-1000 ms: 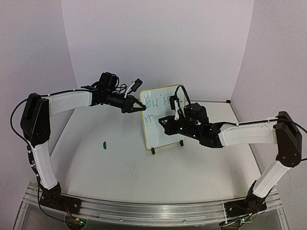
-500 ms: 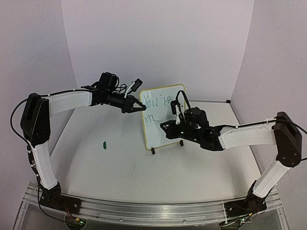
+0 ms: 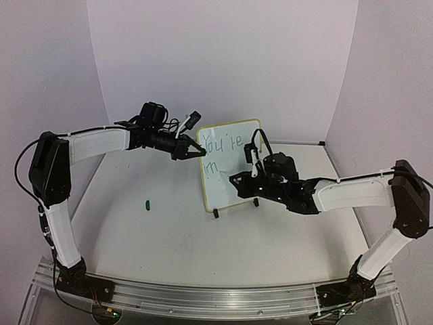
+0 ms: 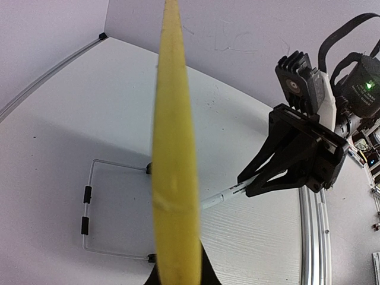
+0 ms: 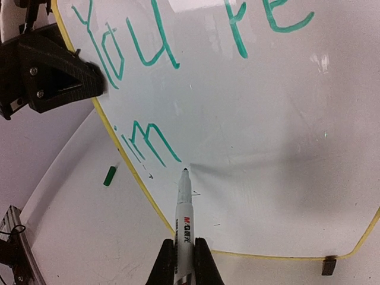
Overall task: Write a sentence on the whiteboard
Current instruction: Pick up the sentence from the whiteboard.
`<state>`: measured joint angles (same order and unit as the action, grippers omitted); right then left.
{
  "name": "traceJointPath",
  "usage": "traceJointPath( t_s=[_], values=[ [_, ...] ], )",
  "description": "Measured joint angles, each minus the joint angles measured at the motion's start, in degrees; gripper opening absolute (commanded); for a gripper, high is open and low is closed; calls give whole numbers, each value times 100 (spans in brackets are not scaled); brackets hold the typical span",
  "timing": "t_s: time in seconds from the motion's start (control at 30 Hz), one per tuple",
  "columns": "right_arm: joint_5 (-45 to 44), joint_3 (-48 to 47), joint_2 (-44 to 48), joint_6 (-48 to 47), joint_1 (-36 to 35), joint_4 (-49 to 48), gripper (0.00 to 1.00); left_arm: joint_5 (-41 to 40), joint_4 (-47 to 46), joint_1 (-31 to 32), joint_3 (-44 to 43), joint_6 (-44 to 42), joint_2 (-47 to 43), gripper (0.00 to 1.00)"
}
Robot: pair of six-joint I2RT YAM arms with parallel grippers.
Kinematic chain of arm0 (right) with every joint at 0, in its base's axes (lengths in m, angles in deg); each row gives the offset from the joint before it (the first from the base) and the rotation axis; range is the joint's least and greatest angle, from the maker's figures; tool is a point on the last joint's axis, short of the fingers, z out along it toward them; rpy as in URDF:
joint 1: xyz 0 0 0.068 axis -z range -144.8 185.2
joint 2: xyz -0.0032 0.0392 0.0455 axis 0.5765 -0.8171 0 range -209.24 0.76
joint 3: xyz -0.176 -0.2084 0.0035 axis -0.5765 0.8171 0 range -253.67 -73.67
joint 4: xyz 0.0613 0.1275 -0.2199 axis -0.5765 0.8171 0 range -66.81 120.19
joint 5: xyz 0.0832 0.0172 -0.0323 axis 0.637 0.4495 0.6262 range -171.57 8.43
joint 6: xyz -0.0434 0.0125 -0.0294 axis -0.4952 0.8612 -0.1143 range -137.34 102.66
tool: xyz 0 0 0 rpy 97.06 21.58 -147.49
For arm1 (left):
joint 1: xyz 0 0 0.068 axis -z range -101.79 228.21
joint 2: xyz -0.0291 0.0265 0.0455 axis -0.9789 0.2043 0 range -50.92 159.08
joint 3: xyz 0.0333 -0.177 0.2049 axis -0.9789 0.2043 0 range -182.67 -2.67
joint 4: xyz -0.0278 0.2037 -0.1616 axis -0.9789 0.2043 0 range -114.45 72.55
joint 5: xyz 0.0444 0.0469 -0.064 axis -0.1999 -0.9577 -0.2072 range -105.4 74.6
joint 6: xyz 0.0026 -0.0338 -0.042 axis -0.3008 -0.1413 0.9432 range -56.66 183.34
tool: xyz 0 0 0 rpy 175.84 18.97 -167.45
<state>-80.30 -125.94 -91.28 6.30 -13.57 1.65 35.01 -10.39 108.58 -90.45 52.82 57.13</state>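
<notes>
white table [image 3: 270, 237], matte surface. the whiteboard [image 3: 218, 188] stands near its centre on black feet [image 3: 216, 214]. a small green cap [image 3: 147, 202] lies flat to the board's left, well apart.

The whiteboard [image 3: 224, 184] is white, with a pale-yellow frame [image 4: 174, 148] and black feet [image 5: 328, 265]. The sentence [image 3: 220, 145] is green. The marker [image 5: 184, 219] has a white barrel, black tip and red-and-black print. The marker cap [image 5: 109, 176] is green. The worktop [image 3: 169, 237] is white.
</notes>
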Motion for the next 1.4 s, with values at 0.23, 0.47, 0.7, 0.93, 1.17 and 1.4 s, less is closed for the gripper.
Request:
traceJointPath(
  t_s=[0.23,0.47,0.7,0.93,1.17,1.4],
  values=[
    [279,11,271,-9,93,18,0,0,0,2,0,0,0,0],
    [840,119,271,-20,356,-63,0,0,0,2,0,0,0,0],
    [1479,275,271,2,657,-340,0,-2,0,7,0,-3,0,0],
    [1810,301,268,0,765,-541,0,-30,0,40,-3,-24,-11,0],
    [1918,276,148,2,776,-603,0,-70,44,61,-31,-44,-11,0],
    [1917,118,-33,32,876,-701,0,-70,48,61,-33,-50,-11,0]
  ],
)
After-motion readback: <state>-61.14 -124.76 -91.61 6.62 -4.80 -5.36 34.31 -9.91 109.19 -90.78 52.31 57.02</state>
